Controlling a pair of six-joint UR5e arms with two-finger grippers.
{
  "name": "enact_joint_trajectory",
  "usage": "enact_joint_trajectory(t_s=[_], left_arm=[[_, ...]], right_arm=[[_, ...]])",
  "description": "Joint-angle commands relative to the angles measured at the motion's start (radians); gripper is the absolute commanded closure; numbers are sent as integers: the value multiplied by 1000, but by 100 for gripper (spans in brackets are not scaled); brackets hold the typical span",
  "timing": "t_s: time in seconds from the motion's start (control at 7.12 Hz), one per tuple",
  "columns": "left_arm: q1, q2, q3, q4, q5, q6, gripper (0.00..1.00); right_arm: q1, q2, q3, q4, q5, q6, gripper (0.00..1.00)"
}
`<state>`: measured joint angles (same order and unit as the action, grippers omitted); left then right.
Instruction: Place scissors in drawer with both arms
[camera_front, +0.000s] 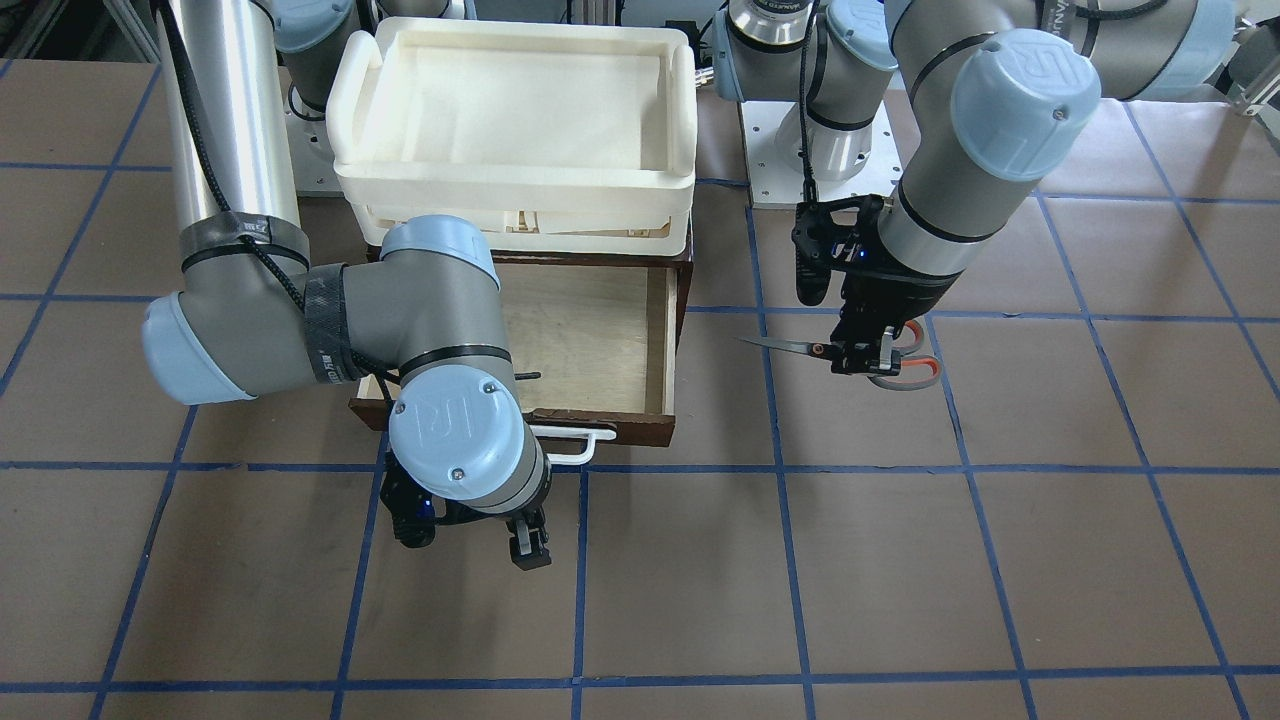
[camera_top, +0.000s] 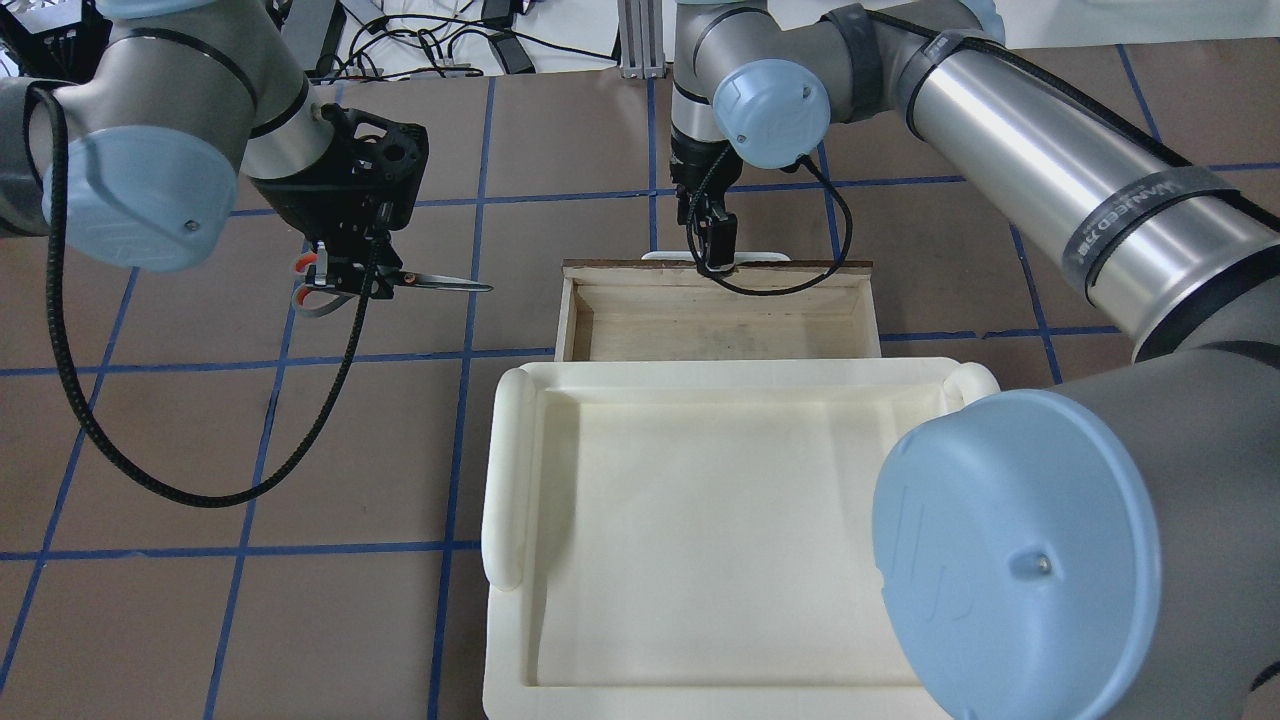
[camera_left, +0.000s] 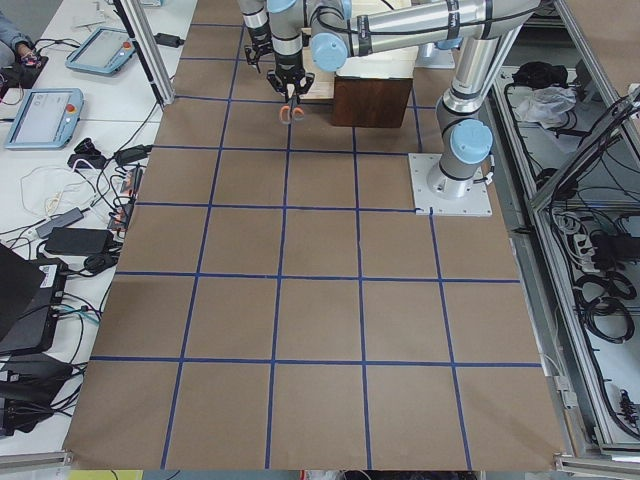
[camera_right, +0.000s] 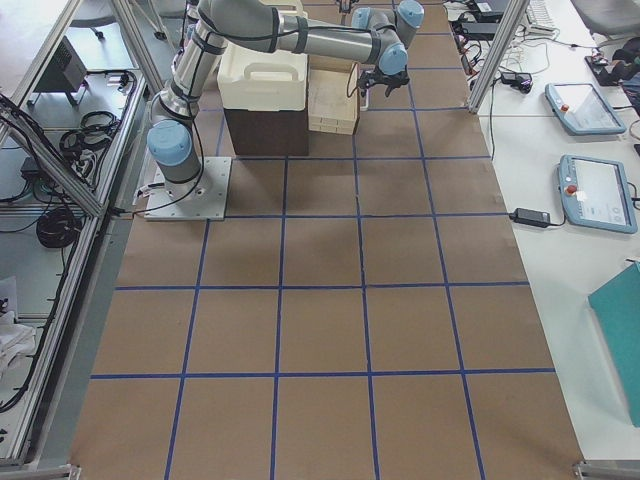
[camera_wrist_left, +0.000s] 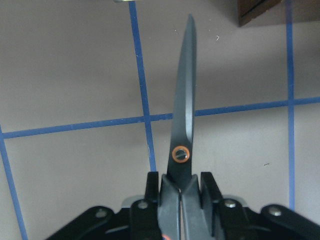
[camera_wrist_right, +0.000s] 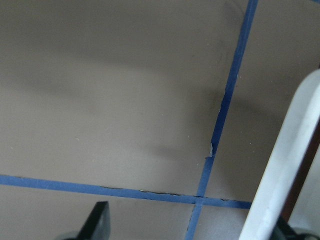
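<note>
Brown-papered table (camera_front: 900, 560) with blue tape grid: drawer (camera_front: 662, 330) pulled open beneath a cream foam tray (camera_front: 520, 190); scissors (camera_front: 790, 346) held off the table beside it, long axis level, blade tips aimed at the drawer's side wall. Left gripper (camera_front: 865, 355), the farther arm in the front view, is clamped on the scissors just behind the pivot; delivery likely means travel along the blade line, over that wall. Right gripper (camera_top: 712, 250) sits at the white handle (camera_front: 580, 434), jaws parted, gripping nothing; contact with the bar uncertain.
</note>
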<state>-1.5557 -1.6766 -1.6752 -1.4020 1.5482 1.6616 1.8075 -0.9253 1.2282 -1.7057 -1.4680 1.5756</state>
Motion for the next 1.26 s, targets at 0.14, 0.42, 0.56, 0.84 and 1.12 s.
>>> enact_joint_trajectory(t_s=[0.14, 0.42, 0.56, 0.84, 1.12], left_arm=[[-50, 9, 0, -20, 4, -97, 100], [-55, 14, 0, -26, -3, -156, 100], [-70, 12, 0, -26, 0, -161, 100], [-104, 14, 0, -23, 1, -203, 100], [-112, 11, 0, -23, 0, -219, 100]], right_arm=[[-11, 6, -29, 0, 0, -2, 0], [-13, 20, -36, 0, 0, -23, 0], [-14, 16, -36, 0, -2, -23, 0], [-13, -16, -33, 18, -11, -3, 0], [-13, -82, -33, 90, -12, -8, 0]])
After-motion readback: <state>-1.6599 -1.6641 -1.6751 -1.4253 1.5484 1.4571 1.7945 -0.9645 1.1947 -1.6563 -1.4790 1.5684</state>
